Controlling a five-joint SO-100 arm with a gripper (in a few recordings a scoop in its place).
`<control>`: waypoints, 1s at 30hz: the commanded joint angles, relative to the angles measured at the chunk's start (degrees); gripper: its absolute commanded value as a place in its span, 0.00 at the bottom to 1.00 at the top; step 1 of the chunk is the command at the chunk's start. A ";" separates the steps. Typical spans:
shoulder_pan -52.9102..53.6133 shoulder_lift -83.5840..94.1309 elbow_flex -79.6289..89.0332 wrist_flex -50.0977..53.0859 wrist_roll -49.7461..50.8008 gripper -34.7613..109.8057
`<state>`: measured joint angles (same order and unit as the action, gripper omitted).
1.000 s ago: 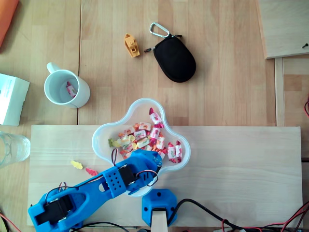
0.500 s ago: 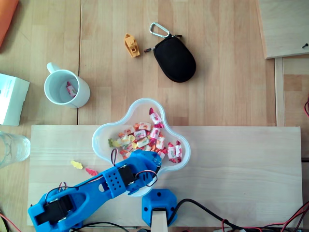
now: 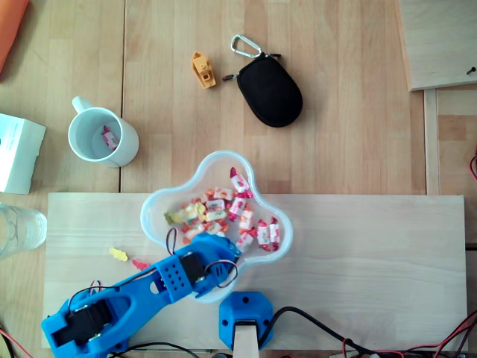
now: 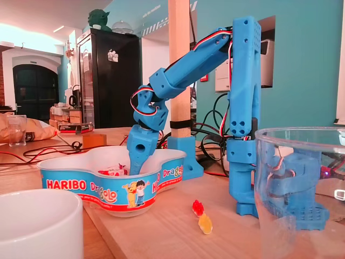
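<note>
Compared with a second ago, the pincer point(image 3: 221, 246) sits slightly further left in the overhead view, and the bowl point(image 3: 153, 212) is nudged that way with it. It dips inside the bowl, tips down among the sweets point(image 3: 238, 212). This looks like the picking step. Its own body and the bowl wall point(image 4: 81, 186) hide the jaws, which are shut, so I cannot tell any hold. Sweets lie around and just beyond the tips. A next move calls for opening the jaws down in the bowl.
</note>
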<state>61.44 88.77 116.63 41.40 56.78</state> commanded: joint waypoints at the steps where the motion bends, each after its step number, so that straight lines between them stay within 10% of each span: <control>1: -3.60 2.64 -1.85 1.49 1.32 0.22; 30: 4.04 7.91 -9.40 17.23 -1.67 0.37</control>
<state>62.05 95.36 109.95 57.74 54.67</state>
